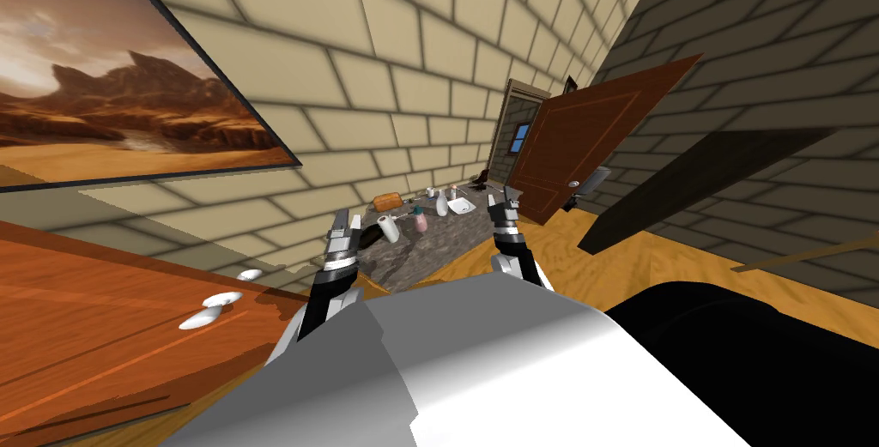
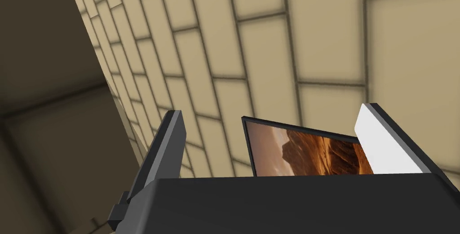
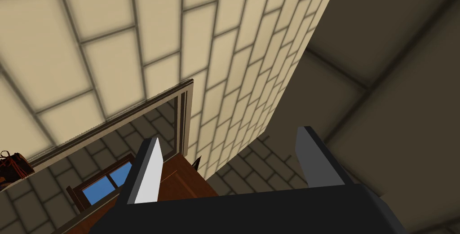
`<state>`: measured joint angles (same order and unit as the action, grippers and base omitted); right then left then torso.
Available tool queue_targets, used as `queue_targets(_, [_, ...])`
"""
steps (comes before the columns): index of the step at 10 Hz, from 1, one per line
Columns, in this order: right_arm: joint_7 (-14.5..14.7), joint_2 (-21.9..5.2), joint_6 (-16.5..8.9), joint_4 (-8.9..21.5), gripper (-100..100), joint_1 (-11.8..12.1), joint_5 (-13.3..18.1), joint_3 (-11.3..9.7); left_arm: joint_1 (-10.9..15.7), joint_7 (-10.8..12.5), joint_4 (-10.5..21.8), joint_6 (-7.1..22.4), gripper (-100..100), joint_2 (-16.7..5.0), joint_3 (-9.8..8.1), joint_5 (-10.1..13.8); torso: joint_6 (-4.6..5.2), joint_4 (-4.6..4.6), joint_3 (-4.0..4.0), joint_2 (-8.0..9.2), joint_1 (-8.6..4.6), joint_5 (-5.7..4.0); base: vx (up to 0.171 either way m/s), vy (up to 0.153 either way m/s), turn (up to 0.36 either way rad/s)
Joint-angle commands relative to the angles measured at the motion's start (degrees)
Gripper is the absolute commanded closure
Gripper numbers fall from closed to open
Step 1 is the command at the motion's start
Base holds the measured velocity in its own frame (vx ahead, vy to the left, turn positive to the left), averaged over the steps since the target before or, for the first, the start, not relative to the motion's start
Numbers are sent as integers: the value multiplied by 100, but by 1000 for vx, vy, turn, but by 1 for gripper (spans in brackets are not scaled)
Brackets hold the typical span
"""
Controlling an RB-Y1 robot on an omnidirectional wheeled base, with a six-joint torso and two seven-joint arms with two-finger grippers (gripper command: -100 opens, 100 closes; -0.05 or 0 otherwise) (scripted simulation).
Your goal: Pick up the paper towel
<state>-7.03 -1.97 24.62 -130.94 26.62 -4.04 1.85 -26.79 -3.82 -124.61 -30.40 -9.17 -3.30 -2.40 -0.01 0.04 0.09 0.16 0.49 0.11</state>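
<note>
The paper towel point(image 1: 388, 229), a white roll, is resting on the grey speckled counter point(image 1: 429, 249), at its nearer end and close to the tiled wall. The left end effector point(image 1: 348, 220) is being held just beside the roll, on the side towards the wooden cabinet point(image 1: 103, 313) with its white handles point(image 1: 221, 299). Whether a finger is touching the roll cannot be told from the head view.

Farther along the counter, a brown loaf-shaped thing point(image 1: 387, 201), a pink bottle point(image 1: 421, 221), a white bottle point(image 1: 441, 203) and a white basin point(image 1: 461, 206) are being shown in a loose row, apart from the roll. The counter's open edge is being bordered by wooden floor point(image 1: 669, 270). The right end effector point(image 1: 502, 202) is being held over that edge, well apart from the roll. Beyond it, a brown door point(image 1: 584, 146) is being seen swung open.

The counter and its things are being given by the head view, and the finger spread by the wrist views. There the left end effector's fingers point(image 2: 161, 155) are being shown wide apart with nothing between them. The right end effector's fingers point(image 3: 148, 173) are being shown spread likewise, and empty.
</note>
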Motion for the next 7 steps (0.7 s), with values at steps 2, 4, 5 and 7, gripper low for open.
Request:
queue_targets(2, [0,0,0,0,0,0,0,0,-9,-295,306,-99,-100,-191,-41,-151,0,-1,-1,-2,-7,-1,-35,88,-3])
queue_targets(4, [0,0,0,0,0,0,0,0,-23,-545,587,-179,-100,-308,-61,-306,0,0,-1,-1,-19,-4,-45,75,-9])
queue_targets(5, [0,0,0,0,0,0,0,0,-29,-677,735,-214,-100,-365,-69,-394,0,0,1,3,-16,-4,-48,84,-21])
queue_targets(7, [0,0,0,0,0,0,0,0,-40,-947,1035,-270,-100,-476,-78,-591,1,0,-2,-3,-19,-4,-25,64,-25])
